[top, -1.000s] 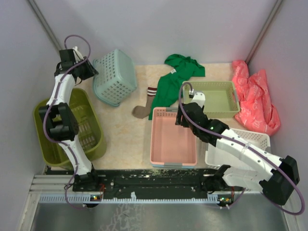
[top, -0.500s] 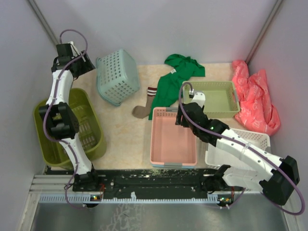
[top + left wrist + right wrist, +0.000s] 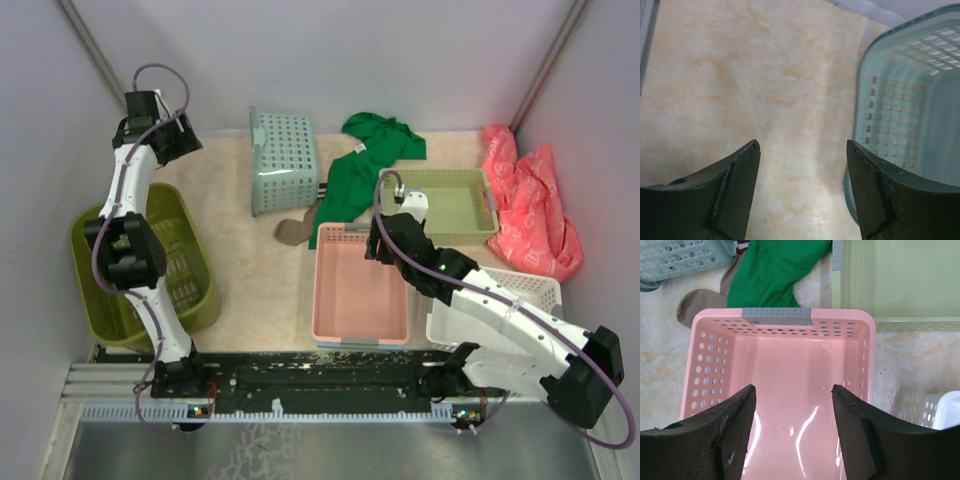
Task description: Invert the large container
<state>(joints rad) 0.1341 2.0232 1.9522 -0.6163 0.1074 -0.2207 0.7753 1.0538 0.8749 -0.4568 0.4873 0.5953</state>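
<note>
**Large container on its side left of the middle, both grippers open and empty**

We find the large container [image 3: 197, 287], the teal basket, lying on its side at the far side of the table [image 3: 250, 275]. The left arm rises across the deep olive-green basket from its base, and neither gripper touches it.

The left gripper [image 3: 801, 146] sits at the far left corner of the table, beyond the olive-green basket. Its jaws are spread, and only bare tabletop shows between them. In the left wrist view the teal basket [image 3: 910, 100] fills the right side, just past the right-hand finger. From above, the teal basket [image 3: 282, 160] lies tipped on its side, apart from the left gripper [image 3: 165, 140].

The right gripper [image 3: 792, 390] hangs over the pink tray [image 3: 790, 315] with its jaws parted and nothing in them. From the overhead camera, the right gripper [image 3: 385, 245] is above the far end of the pink tray [image 3: 360, 325].

Beyond the tray lie a green cloth [image 3: 365, 165] and a brown sock [image 3: 293, 233]. A light green tray [image 3: 450, 228] sits to their right, a white basket [image 3: 530, 290] is near the right arm, and a red bag [image 3: 530, 200] lies against the right wall.
</note>
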